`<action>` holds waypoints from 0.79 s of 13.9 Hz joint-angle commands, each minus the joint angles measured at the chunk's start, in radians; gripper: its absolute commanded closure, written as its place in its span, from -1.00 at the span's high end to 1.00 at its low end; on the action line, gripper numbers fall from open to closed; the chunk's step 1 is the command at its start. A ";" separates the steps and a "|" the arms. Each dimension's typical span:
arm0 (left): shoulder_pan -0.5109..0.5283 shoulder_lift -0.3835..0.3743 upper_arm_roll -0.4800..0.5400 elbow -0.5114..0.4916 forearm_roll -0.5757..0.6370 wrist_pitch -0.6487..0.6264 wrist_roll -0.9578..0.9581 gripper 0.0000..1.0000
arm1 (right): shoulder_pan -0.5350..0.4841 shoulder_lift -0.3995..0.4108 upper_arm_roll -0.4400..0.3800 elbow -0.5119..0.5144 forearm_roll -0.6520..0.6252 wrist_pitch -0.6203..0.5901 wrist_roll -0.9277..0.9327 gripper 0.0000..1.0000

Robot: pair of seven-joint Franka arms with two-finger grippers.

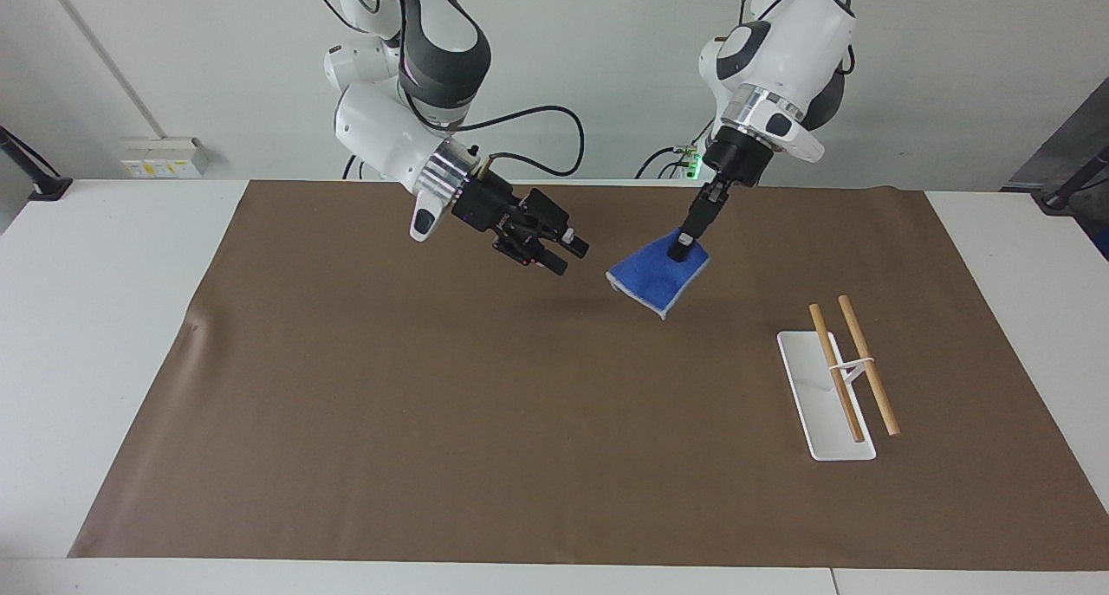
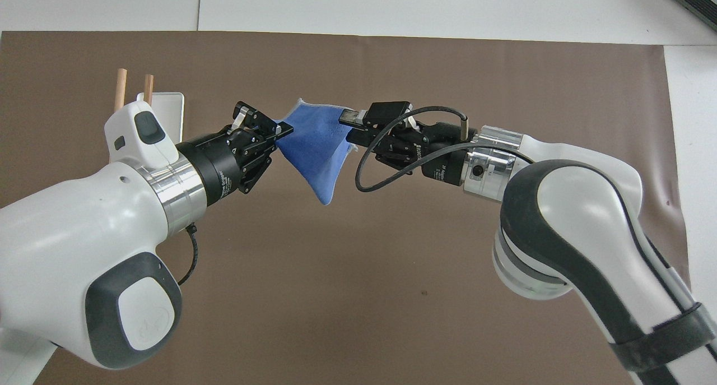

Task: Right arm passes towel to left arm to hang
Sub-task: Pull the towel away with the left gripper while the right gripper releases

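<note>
No text is showing that can be read. Small pale lettering is sitting on the black bodies of the left gripper [image 2: 268, 134] and the right gripper [image 2: 358, 128] in the overhead view, but it is too small to make out.

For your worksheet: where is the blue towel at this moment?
In the facing view the towel hangs in the air over the brown mat, pinched by the left tool, apart from the open right tool and not yet at the rack.
</note>
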 commanded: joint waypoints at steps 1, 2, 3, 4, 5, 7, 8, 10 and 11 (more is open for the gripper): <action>0.066 0.008 -0.008 -0.037 -0.017 0.026 0.064 -1.00 | -0.055 -0.016 0.003 -0.021 -0.260 0.006 0.074 1.00; 0.095 0.013 -0.008 -0.041 -0.017 0.028 0.091 -1.00 | -0.071 -0.016 0.001 -0.024 -0.396 0.000 0.128 1.00; 0.116 0.025 -0.008 -0.049 -0.017 0.040 0.100 -1.00 | -0.103 -0.017 0.001 -0.024 -0.575 -0.013 0.186 1.00; 0.144 0.034 -0.008 -0.058 -0.017 0.066 0.091 -1.00 | -0.126 -0.017 0.001 -0.018 -0.743 -0.056 0.237 1.00; 0.167 0.043 -0.008 -0.078 -0.017 0.075 0.094 -1.00 | -0.147 -0.017 0.003 -0.012 -0.877 -0.103 0.260 1.00; 0.218 0.076 -0.008 -0.081 -0.019 0.118 0.094 -1.00 | -0.174 -0.026 0.000 0.002 -1.005 -0.197 0.273 1.00; 0.239 0.094 -0.008 -0.081 -0.017 0.153 0.092 -1.00 | -0.187 -0.037 -0.002 0.018 -1.043 -0.258 0.276 1.00; 0.311 0.123 -0.010 -0.078 -0.020 0.187 0.085 -1.00 | -0.220 -0.059 -0.002 0.063 -1.128 -0.401 0.292 1.00; 0.340 0.131 -0.010 -0.075 -0.020 0.190 0.083 -1.00 | -0.233 -0.069 -0.002 0.083 -1.143 -0.459 0.300 1.00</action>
